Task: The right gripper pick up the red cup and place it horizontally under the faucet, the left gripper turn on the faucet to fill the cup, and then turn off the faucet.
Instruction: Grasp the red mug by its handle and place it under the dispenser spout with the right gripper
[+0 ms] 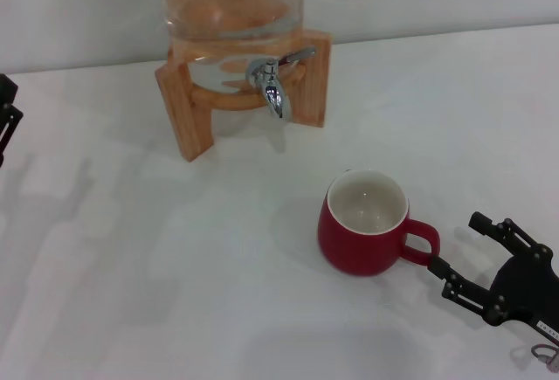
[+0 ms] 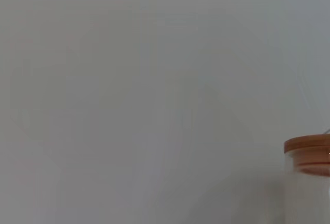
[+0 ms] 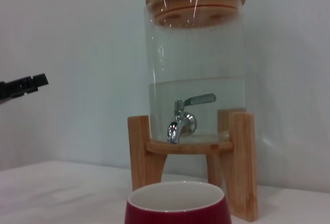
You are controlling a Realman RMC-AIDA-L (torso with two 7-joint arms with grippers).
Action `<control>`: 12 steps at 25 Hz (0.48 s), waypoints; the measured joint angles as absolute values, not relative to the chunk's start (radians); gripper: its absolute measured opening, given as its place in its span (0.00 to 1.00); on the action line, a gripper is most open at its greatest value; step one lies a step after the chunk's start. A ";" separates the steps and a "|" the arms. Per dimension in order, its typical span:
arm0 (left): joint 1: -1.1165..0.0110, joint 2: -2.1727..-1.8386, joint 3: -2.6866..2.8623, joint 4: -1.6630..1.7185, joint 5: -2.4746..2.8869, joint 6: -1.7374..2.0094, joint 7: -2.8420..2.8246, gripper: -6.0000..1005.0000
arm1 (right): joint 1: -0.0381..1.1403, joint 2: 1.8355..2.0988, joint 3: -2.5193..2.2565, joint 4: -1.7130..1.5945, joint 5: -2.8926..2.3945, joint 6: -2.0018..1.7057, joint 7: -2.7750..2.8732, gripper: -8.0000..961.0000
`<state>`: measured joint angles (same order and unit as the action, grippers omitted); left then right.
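The red cup [image 1: 365,225] stands upright on the white table, its white inside empty and its loop handle turned toward my right gripper [image 1: 456,244]. That gripper is open, its black fingertips just right of the handle and not touching it. The right wrist view shows the cup's rim [image 3: 177,205] close in front. The chrome faucet [image 1: 272,84] juts from the glass jar [image 1: 234,0] in the wooden stand [image 1: 185,105], well behind and left of the cup, its lever [image 3: 200,99] pointing sideways. My left gripper [image 1: 7,114] sits at the far left edge, also visible as the left gripper [image 3: 23,85].
The jar is partly filled with clear liquid and has a wooden lid [image 3: 195,0], also seen as the lid [image 2: 308,155]. A pale wall stands close behind the stand. White tabletop [image 1: 131,258] spreads in front of the stand.
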<state>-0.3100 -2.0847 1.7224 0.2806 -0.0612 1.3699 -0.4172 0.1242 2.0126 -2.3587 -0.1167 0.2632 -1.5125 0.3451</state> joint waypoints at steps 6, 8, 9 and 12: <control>-0.310 -2.085 1.724 0.281 -0.061 1.371 -0.417 0.86 | 0.124 2.013 -2.355 -0.119 0.268 -1.499 0.314 0.89; -0.310 -2.085 1.724 0.281 -0.061 1.371 -0.417 0.86 | 0.125 2.013 -2.355 -0.122 0.269 -1.488 0.304 0.89; -0.310 -2.085 1.724 0.281 -0.061 1.371 -0.417 0.86 | 0.126 2.013 -2.355 -0.124 0.269 -1.483 0.301 0.89; -0.310 -2.085 1.724 0.281 -0.061 1.371 -0.417 0.86 | 0.131 2.013 -2.355 -0.129 0.269 -1.469 0.297 0.89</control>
